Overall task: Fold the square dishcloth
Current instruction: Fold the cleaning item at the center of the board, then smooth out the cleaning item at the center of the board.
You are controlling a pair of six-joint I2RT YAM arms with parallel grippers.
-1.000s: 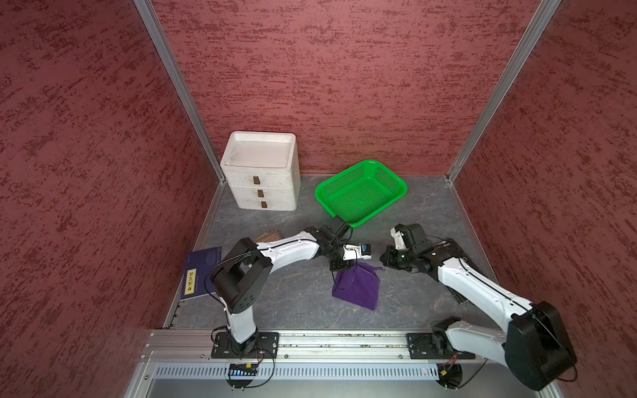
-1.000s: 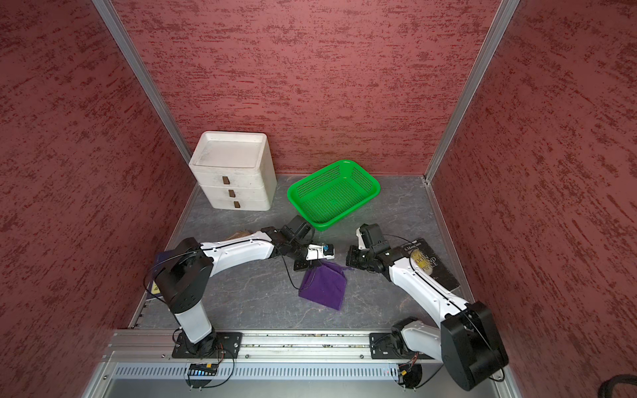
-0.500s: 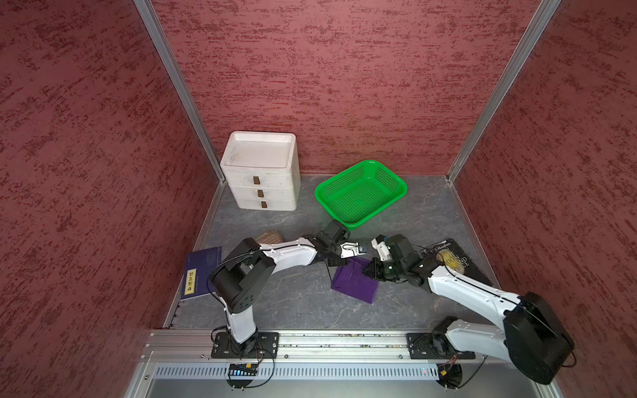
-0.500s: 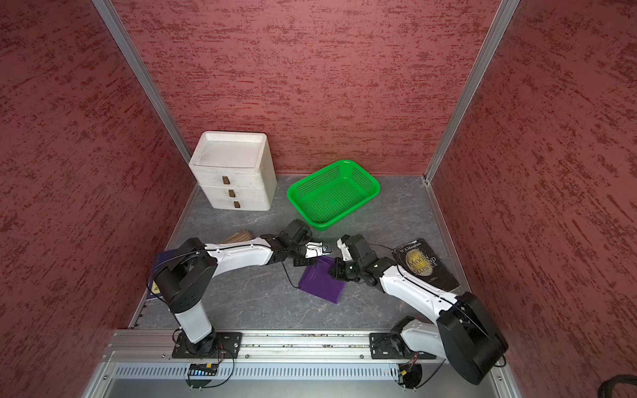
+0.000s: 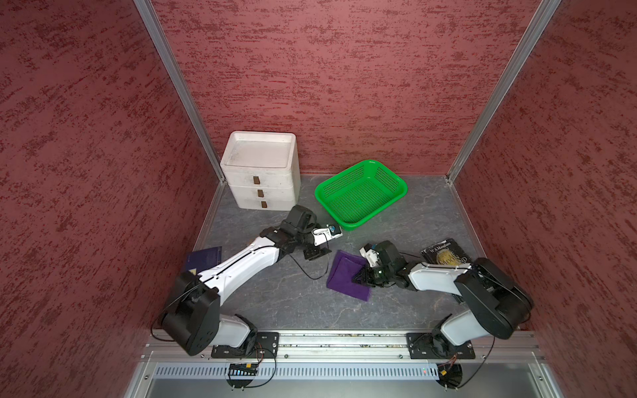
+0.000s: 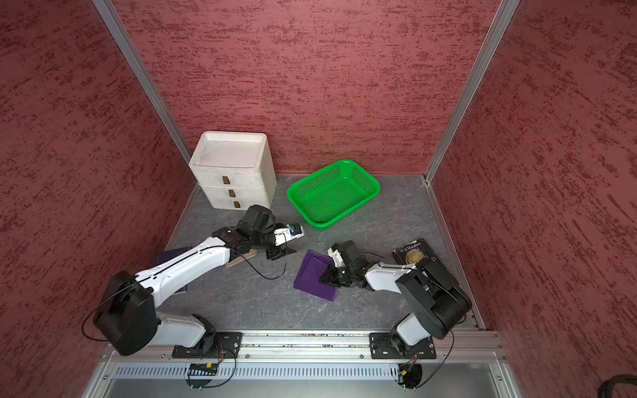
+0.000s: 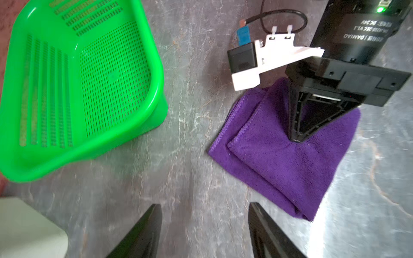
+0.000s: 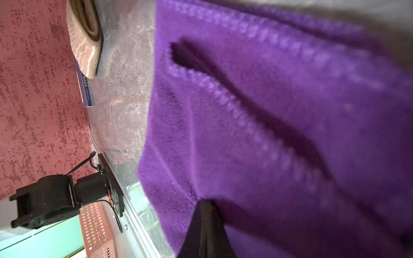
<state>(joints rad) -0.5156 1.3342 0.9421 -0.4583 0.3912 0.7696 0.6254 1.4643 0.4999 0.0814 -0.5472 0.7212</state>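
Note:
The purple dishcloth [image 5: 346, 275] [image 6: 315, 275] lies folded on the grey table, one layer set slightly off the layer below, as the left wrist view shows [image 7: 279, 160]. My right gripper [image 5: 356, 279] [image 6: 325, 277] [image 7: 296, 139] is shut, its tip pressing down on the cloth's top layer; in the right wrist view the closed tip [image 8: 206, 202] rests on purple pile. My left gripper [image 5: 319, 253] [image 6: 281, 253] [image 7: 204, 204] stands open just off the cloth's far left corner, with only bare table between its fingers [image 7: 147, 230].
A green mesh basket [image 5: 360, 194] [image 6: 332, 193] [image 7: 78, 89] sits behind the cloth. A white drawer unit [image 5: 262, 172] [image 6: 234, 172] stands at the back left. A dark book [image 5: 444, 253] [image 6: 417, 255] lies right, a blue book [image 5: 205, 256] left. A beige object [image 6: 241, 260] [image 8: 83, 38] lies under my left arm.
My left gripper opened, let go of the cloth and drew back toward the drawers. My right arm swung left and set its shut tip on the cloth, which now lies flat.

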